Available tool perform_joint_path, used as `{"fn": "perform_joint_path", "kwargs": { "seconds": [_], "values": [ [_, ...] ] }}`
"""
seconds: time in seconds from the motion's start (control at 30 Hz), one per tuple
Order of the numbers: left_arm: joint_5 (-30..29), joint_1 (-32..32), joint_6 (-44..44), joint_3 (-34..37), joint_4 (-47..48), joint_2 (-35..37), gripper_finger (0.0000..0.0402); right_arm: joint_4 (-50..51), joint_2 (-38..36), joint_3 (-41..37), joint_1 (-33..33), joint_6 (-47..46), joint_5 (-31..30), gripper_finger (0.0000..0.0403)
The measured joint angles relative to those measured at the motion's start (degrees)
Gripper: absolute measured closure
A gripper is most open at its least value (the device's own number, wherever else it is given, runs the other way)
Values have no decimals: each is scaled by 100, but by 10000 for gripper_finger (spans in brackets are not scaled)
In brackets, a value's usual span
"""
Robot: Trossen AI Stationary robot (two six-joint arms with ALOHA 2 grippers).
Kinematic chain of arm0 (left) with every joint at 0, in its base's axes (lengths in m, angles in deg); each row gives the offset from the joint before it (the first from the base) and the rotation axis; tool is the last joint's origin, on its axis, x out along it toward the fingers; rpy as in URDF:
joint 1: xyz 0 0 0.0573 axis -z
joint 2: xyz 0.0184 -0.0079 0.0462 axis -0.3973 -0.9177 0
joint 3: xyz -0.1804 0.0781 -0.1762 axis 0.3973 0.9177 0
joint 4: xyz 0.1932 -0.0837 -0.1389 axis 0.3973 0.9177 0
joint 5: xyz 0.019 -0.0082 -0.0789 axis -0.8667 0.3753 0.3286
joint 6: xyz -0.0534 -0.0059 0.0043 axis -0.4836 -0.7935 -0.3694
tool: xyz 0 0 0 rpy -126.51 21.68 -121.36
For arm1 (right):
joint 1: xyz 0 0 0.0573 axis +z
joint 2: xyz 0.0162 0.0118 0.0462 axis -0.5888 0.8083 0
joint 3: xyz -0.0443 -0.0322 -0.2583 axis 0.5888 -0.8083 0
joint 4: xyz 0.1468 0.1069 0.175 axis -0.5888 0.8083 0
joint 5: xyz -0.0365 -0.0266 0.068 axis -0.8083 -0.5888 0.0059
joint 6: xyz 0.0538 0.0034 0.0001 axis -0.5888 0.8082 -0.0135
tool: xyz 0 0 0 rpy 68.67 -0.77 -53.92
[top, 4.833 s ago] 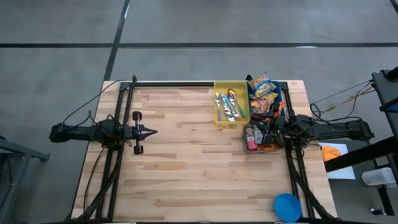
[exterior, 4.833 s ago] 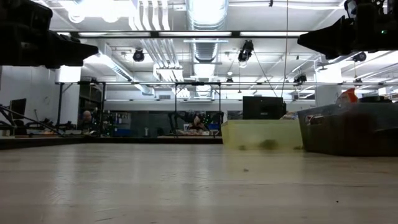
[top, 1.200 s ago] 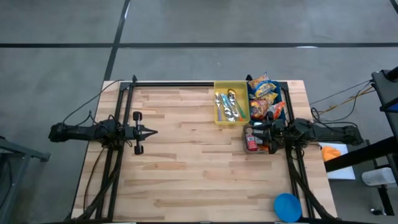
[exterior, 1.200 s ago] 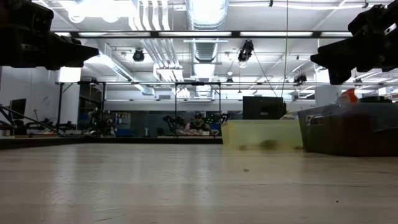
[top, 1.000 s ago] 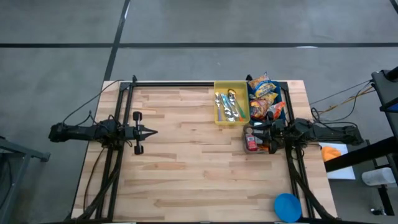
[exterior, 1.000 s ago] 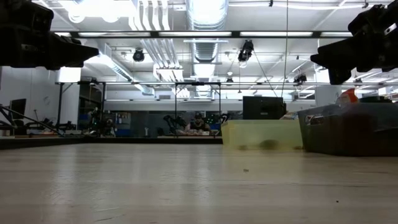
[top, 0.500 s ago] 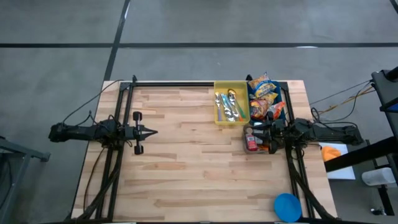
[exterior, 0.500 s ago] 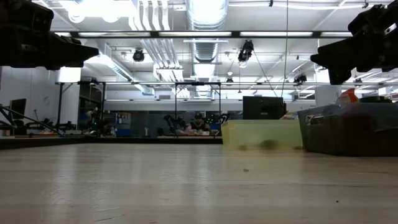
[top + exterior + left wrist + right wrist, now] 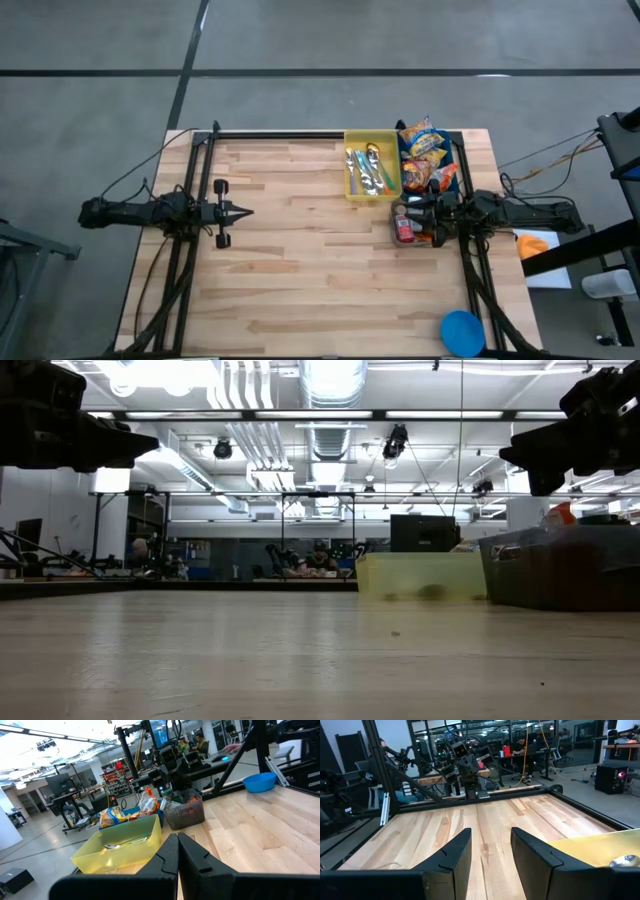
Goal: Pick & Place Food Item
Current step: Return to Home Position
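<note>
From above: seeing the left gripper [image 9: 246, 211] hanging over the left side of the table [image 9: 300, 280], holding nothing. Seeing the right gripper [image 9: 415, 214] hanging over the dark bin [image 9: 400, 236] at the right edge, also holding nothing. Finding the spoons [image 9: 365, 170] lying in the yellow bin [image 9: 350, 190] at the far right, with the snack bags [image 9: 423, 143] just to its right.

From table height: seeing both bins sitting on the right and both arms hanging up high.

From the left wrist: seeing its fingers [image 9: 162, 860] pressed together, pointing across at the bins.

From the right wrist: seeing its fingers [image 9: 452, 857] spread apart with nothing between them, pointing across at the left arm.

Judging the step: looking like the sorting is done and the arms are back at rest. Next, likely needing only to keep both arms where they are.
</note>
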Motion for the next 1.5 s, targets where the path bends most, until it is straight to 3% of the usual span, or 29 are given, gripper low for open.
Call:
{"fn": "perform_joint_path", "kwargs": {
  "seconds": [1.5],
  "values": [
    [2,0,2,0,0,1,401,-2,2,0,0,0,-2,266]
  ]
}}
